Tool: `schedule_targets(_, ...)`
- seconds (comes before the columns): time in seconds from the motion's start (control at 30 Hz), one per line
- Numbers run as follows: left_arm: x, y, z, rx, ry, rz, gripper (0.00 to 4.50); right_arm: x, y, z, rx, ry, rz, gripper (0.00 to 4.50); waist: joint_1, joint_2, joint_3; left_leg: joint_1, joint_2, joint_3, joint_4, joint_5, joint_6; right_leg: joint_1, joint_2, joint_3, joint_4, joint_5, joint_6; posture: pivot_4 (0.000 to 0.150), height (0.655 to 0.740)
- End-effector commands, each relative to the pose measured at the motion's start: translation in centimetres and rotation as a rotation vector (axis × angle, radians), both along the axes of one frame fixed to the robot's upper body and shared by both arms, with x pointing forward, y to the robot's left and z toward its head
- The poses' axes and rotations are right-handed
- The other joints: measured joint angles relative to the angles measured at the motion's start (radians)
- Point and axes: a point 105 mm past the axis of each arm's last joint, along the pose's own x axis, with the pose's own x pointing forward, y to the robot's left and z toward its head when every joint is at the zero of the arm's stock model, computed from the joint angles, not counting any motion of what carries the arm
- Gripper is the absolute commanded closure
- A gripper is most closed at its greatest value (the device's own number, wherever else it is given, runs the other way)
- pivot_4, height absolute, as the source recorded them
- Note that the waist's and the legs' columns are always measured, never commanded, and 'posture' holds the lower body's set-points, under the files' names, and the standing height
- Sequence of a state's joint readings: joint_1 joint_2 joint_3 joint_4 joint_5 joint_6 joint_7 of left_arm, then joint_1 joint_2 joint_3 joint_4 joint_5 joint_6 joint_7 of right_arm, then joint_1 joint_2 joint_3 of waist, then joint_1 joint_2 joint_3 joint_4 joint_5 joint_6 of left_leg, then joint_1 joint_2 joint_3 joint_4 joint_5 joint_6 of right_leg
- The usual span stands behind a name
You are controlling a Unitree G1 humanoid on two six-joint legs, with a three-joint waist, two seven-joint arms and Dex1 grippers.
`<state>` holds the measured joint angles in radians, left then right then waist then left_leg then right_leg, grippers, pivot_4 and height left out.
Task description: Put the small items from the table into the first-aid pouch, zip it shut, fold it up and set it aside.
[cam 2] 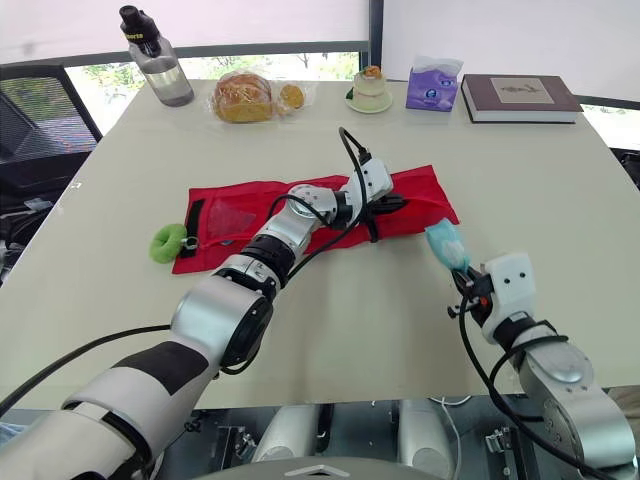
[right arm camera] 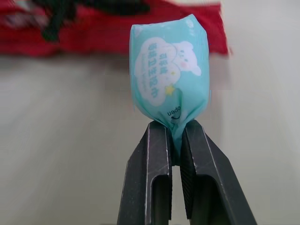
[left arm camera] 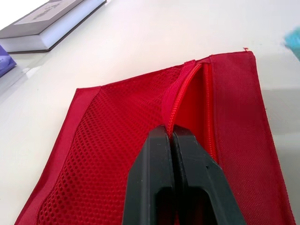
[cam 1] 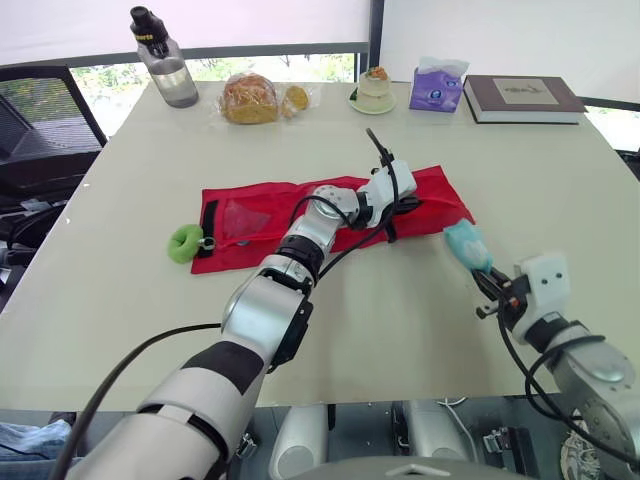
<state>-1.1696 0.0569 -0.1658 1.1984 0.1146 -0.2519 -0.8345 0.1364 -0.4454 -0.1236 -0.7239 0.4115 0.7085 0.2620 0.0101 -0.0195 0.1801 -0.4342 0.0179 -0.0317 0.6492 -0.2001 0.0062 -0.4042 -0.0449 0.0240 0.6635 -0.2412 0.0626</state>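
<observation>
The red pouch (cam 1: 250, 220) lies flat and unfolded across the middle of the desk (cam 1: 400, 330), with its zip open at the right end. The left gripper (left arm camera: 171, 133) is at that opening, fingers pressed together on the zip edge; the fingers hide the pinch point itself. The left arm covers the pouch's middle. The right gripper (right arm camera: 174, 129) is toward the desk's right edge, fingers closed on the crimped end of a teal packet (right arm camera: 168, 65) held just beside the pouch's right corner. A green ring (cam 1: 184, 243) touches the pouch's left end; how it attaches is hard to make out.
</observation>
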Motion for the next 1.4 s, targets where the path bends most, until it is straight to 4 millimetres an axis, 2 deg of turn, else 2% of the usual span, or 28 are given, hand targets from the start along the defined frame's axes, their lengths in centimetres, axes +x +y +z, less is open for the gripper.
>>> schedule_targets(0.03,-0.3,-0.9,1.6,-0.017,-0.047,-0.041,4.50,0.4,1.0,1.1,-0.011,-0.004,0.039,4.46,0.003,0.000,0.000,0.000,0.000,0.000,0.000,0.000,0.000,0.000,0.000,0.000,0.000,0.000,0.000,0.150,0.7400)
schedule_targets(0.2,-0.6,-1.4,1.6,-0.020,-0.047,-0.067,4.50,2.3,0.3,0.4,-0.038,0.090,-0.026,4.46,0.003,0.000,0.000,0.000,0.000,0.000,0.000,0.000,0.000,0.000,0.000,0.000,0.000,0.000,0.000,0.150,0.7400)
schedule_targets(0.43,-1.4,-2.2,1.5,-0.021,-0.044,-0.117,4.50,4.1,1.4,-0.6,-0.052,0.189,-0.005,4.46,-0.001,0.000,0.000,0.000,0.000,0.000,0.000,0.000,0.000,0.000,0.000,0.000,0.001,0.000,0.000,0.150,0.7400)
schedule_targets(0.5,-1.6,-2.4,1.4,-0.024,-0.042,-0.126,4.50,4.7,1.6,-0.5,-0.050,0.185,-0.019,4.46,-0.001,0.000,0.000,0.000,0.000,0.000,0.000,0.000,0.000,0.000,0.000,0.000,0.001,0.000,0.000,0.150,0.7400)
schedule_targets(0.77,-2.5,-3.6,0.7,-0.016,-0.029,-0.173,4.50,9.7,2.4,0.6,0.007,0.169,-0.145,4.46,-0.011,0.001,0.000,0.000,0.000,-0.001,0.000,0.000,0.000,0.000,0.000,0.000,0.001,0.000,0.000,0.150,0.7400)
schedule_targets(0.9,-2.7,-3.9,0.6,-0.015,-0.030,-0.177,4.50,11.6,3.1,1.2,0.040,0.146,-0.166,4.46,-0.018,0.001,0.000,0.000,-0.001,-0.001,-0.001,0.000,0.000,0.000,0.000,0.000,0.001,0.000,0.000,0.150,0.7400)
schedule_targets(1.0,-2.5,-3.7,0.6,-0.016,-0.029,-0.162,4.50,11.7,3.7,1.2,0.036,0.141,-0.128,3.41,-0.022,0.001,0.000,0.000,-0.001,-0.001,-0.001,0.000,0.000,0.000,0.000,0.000,0.001,0.000,0.000,0.150,0.7400)
schedule_targets(1.13,-2.3,-3.5,0.6,-0.016,-0.028,-0.147,4.50,10.7,3.2,1.0,0.001,0.134,-0.111,1.51,-0.022,0.001,0.000,0.000,-0.001,-0.001,-0.001,0.000,0.000,0.000,0.000,0.000,0.001,0.000,0.000,0.150,0.7400)
schedule_targets(1.17,-2.2,-3.5,0.6,-0.018,-0.028,-0.144,4.50,10.3,3.1,1.1,-0.006,0.131,-0.104,0.89,-0.022,0.001,0.000,0.000,-0.001,-0.001,-0.001,0.000,0.000,0.000,0.000,-0.001,0.001,0.000,0.000,0.150,0.7400)
schedule_targets(1.23,-2.2,-3.5,0.6,-0.024,-0.025,-0.137,4.50,9.6,3.1,1.3,-0.015,0.125,-0.084,0.15,-0.023,0.001,0.000,0.000,-0.001,-0.001,-0.001,0.000,0.000,0.000,0.000,0.000,0.001,0.000,0.000,0.150,0.7400)
schedule_targets(1.4,-2.0,-3.7,0.8,-0.033,-0.022,-0.124,4.50,6.2,2.1,2.9,-0.022,0.130,0.005,0.15,-0.022,0.001,0.000,-0.001,-0.001,-0.001,-0.001,0.000,0.000,0.000,0.000,-0.001,0.001,0.000,0.000,0.150,0.7400)
